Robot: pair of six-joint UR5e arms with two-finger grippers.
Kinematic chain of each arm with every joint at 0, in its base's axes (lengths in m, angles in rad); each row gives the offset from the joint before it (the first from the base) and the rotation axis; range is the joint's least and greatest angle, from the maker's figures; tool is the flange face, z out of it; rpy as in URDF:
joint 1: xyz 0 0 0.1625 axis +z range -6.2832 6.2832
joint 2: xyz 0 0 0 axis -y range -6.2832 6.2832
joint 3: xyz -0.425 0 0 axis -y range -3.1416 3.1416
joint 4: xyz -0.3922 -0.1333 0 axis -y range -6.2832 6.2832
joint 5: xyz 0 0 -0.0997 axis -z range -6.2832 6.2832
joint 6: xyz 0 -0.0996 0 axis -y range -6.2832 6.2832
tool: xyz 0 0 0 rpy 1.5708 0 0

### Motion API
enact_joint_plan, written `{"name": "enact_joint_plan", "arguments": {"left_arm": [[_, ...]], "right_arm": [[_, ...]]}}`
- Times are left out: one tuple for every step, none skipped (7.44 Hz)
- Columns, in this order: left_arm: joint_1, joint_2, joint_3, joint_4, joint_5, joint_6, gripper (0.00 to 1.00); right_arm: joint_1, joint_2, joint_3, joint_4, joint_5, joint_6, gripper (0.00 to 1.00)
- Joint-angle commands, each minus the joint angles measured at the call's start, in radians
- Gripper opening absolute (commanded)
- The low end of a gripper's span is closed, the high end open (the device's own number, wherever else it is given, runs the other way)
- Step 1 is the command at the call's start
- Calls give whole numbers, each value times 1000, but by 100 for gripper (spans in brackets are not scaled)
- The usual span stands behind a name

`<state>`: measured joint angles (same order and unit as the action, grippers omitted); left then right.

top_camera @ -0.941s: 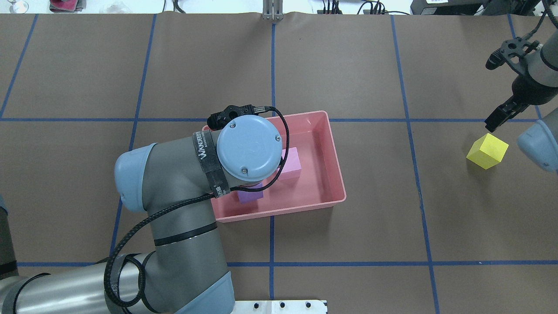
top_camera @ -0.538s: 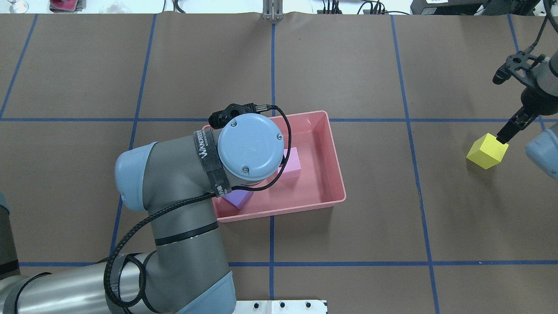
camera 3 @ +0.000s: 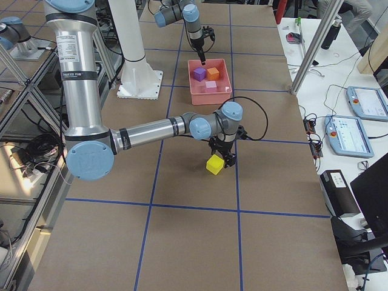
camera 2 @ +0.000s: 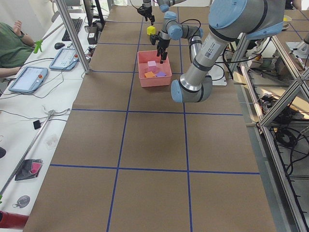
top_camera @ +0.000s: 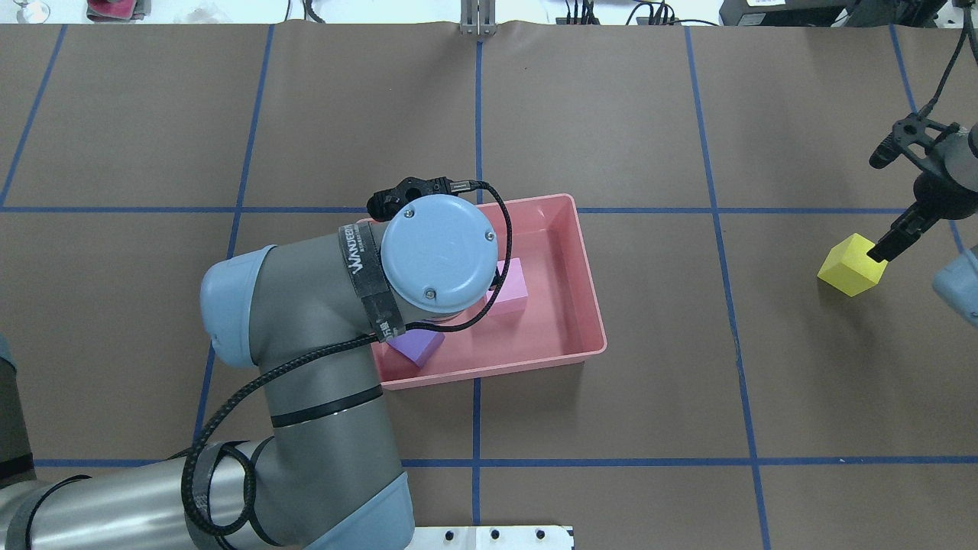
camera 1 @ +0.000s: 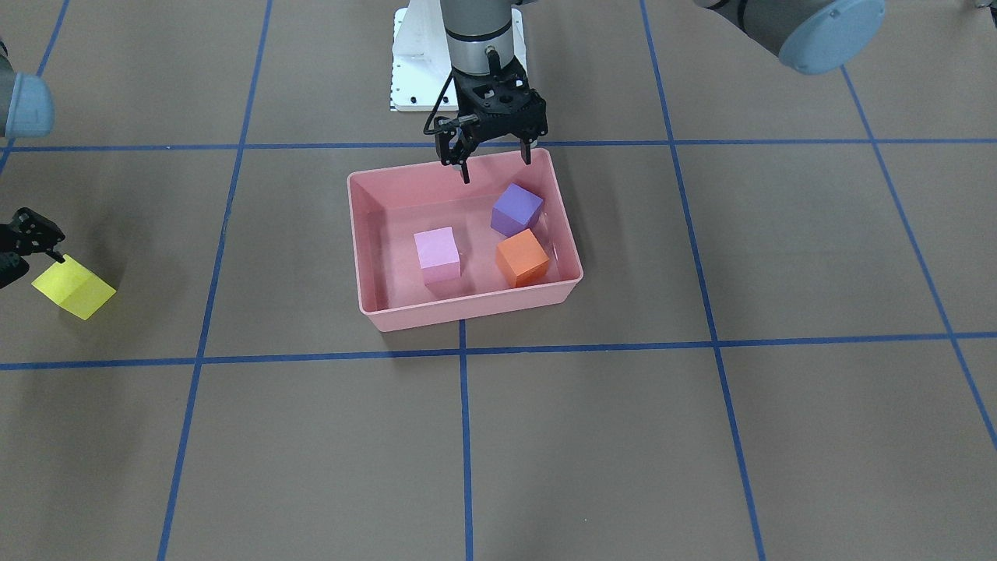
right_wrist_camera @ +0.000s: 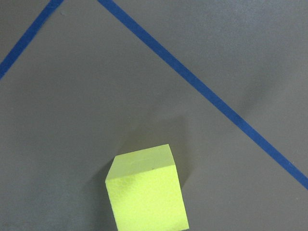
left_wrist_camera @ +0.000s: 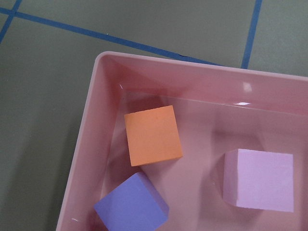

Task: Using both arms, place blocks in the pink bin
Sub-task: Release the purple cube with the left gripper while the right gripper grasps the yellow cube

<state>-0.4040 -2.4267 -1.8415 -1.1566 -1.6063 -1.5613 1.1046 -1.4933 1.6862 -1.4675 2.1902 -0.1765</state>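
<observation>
While left gripper (camera 1: 497,164) gapes over pink bin (camera 1: 364,249), right gripper (top_camera: 880,250) beside yellow block (top_camera: 846,267)

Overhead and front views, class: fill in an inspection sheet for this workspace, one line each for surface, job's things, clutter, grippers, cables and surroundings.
Surface: brown table cover with a blue tape grid.
Job's things: purple block, orange block and light pink block lie in the pink bin; yellow block on the table, outside it.
Clutter: nothing seen.
Grippers: left gripper open, empty, over the bin's robot-side edge; right gripper at the yellow block, fingers' state unclear.
Cables: black cable looped round the left wrist.
Surroundings: side bench with tablets; a seated person.
</observation>
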Motion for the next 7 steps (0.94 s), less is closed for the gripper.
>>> {"name": "enact_joint_plan", "arguments": {"left_arm": [[-4,0,1,0,3,21,100],[-9,0,1,0,3,21,100],[-12,0,-1,0,3,23,100],[-15,0,-1,0,3,23,100],[-16,0,-1,0,3,23,100],[-18,0,-1,0,3,23,100],[-18,0,-2,2,3,44,100]], "right_arm": [[-2,-1,-23,29,13,2,100],[-3,-1,-23,29,31,2,100],[-11,-1,-23,29,31,2,100],[-18,4,-33,29,33,2,100],[-31,4,-36,29,31,2,100],[-44,4,-42,29,31,2,100],[-55,4,-45,29,28,2,100]]}}
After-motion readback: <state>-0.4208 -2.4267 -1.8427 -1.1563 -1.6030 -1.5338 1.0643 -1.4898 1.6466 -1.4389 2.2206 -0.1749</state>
